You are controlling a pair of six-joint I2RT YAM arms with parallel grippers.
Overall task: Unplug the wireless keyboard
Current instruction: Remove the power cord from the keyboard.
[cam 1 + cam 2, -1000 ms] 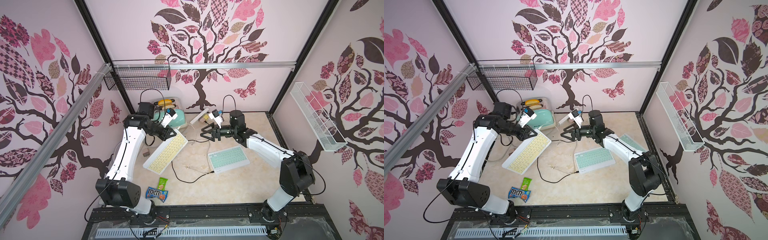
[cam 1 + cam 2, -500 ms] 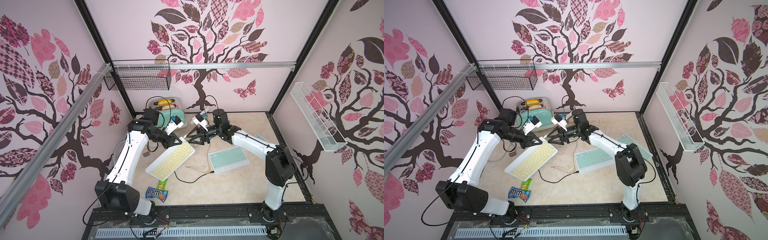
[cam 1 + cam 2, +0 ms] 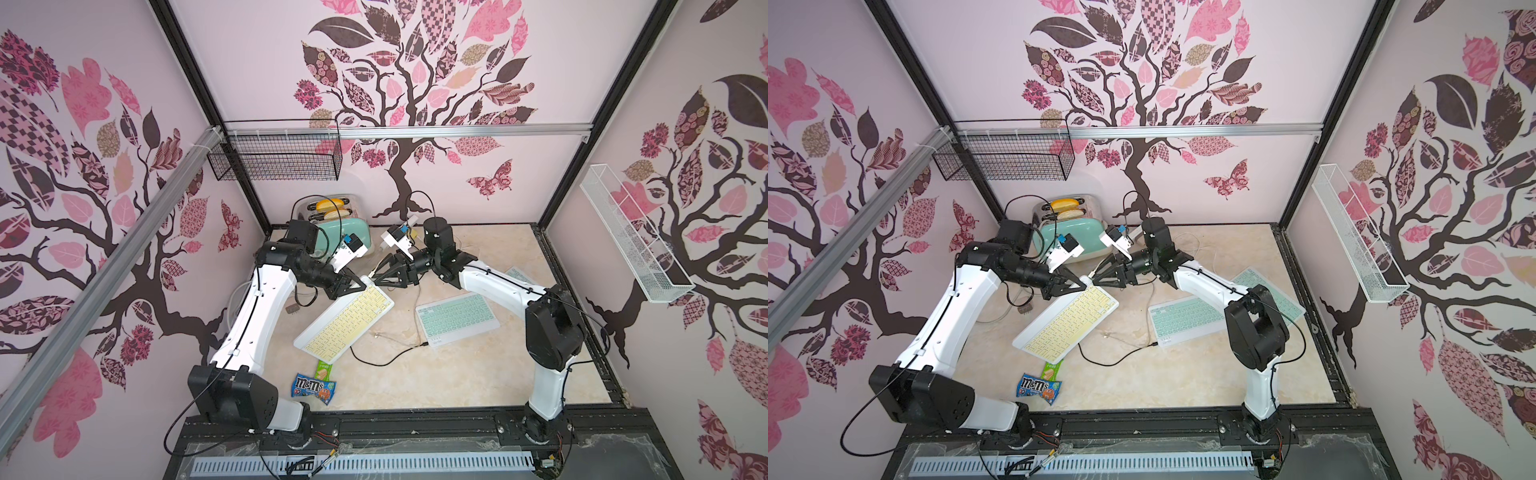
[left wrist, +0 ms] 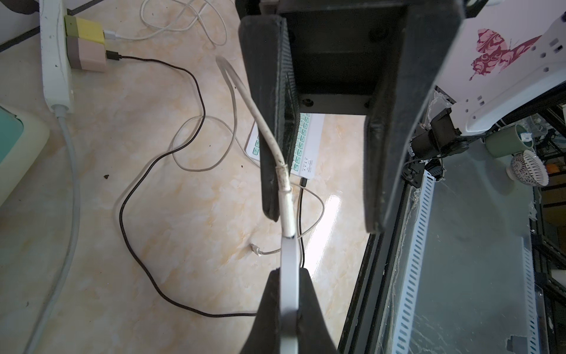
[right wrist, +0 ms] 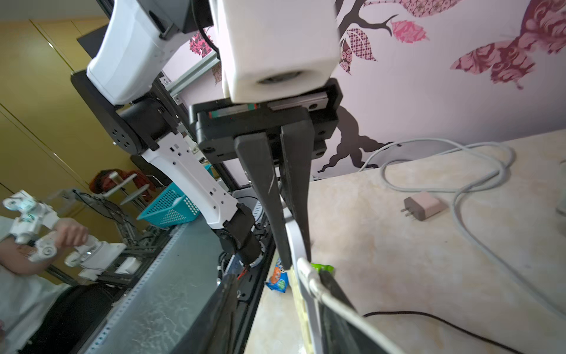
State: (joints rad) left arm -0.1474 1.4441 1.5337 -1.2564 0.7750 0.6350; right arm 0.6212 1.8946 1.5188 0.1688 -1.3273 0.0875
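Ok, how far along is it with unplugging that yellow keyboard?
Partway. Done: the left gripper is shut on the edge of the yellow keyboard. In hand: the right gripper stands open at the white plug, with the cable running beside one finger. Left: the plug is seated in the keyboard's edge, so closing on it and pulling it out remain.

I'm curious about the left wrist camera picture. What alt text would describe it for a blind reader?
The left end effector pinches the edge of a keyboard, where a white cable is plugged in. The right end effector faces it, open, one finger beside the plug. Behind lie a green keyboard, a black cable and a power strip.
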